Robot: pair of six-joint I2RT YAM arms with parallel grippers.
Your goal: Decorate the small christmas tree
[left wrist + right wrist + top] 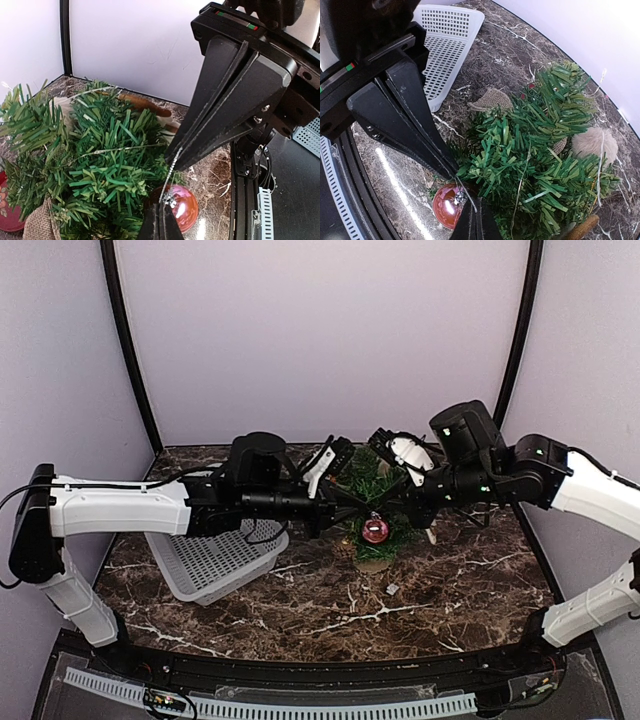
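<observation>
The small christmas tree stands mid-table in a burlap-wrapped pot, its green needles filling the left wrist view and the right wrist view. A shiny red bauble hangs at its front side on a thin silver string. My left gripper is shut on the string just above the bauble's cap. My right gripper is also shut on that string, and it comes in from the other side. The two sets of fingers meet tip to tip beside the branches, left gripper and right gripper.
A white perforated basket lies tilted left of the tree. Around the tree's base are a brown pine cone, a fluffy beige ball, a burlap scrap and a red plate's edge. A small bit lies on the marble.
</observation>
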